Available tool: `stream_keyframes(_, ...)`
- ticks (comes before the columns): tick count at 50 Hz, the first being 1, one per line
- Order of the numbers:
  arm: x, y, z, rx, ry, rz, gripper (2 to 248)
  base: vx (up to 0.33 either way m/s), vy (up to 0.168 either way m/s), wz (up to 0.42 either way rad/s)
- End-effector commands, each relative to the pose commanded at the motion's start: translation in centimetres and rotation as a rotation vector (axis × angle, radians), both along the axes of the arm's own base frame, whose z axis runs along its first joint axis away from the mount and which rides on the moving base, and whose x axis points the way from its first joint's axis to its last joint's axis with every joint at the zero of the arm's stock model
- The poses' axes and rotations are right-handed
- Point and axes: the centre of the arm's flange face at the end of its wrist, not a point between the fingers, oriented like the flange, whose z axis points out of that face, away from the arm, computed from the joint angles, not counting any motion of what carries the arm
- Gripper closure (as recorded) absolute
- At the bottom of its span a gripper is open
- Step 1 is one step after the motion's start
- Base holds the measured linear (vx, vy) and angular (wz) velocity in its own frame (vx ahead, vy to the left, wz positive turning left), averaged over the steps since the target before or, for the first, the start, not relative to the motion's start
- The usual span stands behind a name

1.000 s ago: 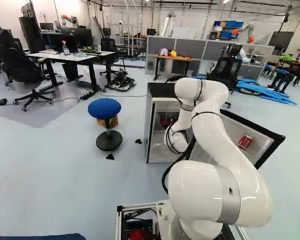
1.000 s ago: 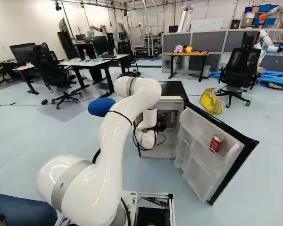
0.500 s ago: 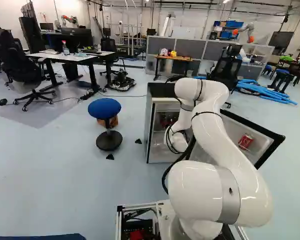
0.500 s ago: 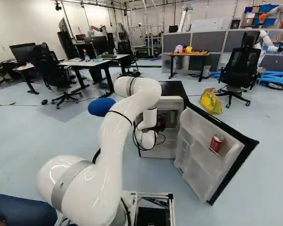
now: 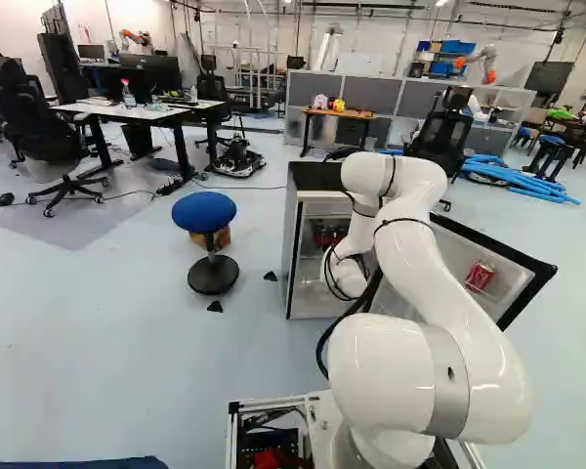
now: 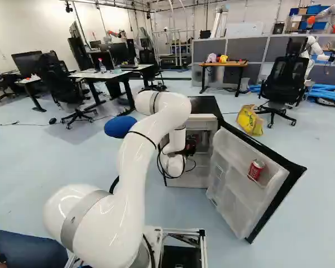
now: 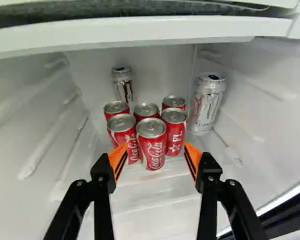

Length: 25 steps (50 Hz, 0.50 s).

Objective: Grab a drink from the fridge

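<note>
Fridge (image 6: 204, 105): stands ahead of base, door side facing arm.
Arm (image 6: 135, 173): reaches to fridge's open front.
Door (image 6: 232, 164): swung wide; one red can (image 6: 256, 170) on its upper shelf, nearer the free edge.
Stool (image 5: 203, 211): blue seat, beside fridge at the left base view's left.
Gripper (image 6: 188, 147): at fridge's opening. In wrist view, gripper (image 7: 155, 145) has fingers spread wide, nothing gripped; orange pads near the front cans, contact cannot be told.
Silver cans: one (image 7: 123, 86) near back wall, behind the reds; one (image 7: 208, 104) toward rear corner.
Red cans (image 7: 151, 145): six, upright, clustered on inner shelf, set back from its front edge, ahead of gripper.
</note>
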Motion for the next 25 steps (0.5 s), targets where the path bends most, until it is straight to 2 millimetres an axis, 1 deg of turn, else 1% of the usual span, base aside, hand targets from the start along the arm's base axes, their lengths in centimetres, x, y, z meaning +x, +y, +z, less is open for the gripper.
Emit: stream_keyframes(25,0.44,-0.02,-0.22,-0.001,0.0,0.002,82,0.0,0.0,0.0)
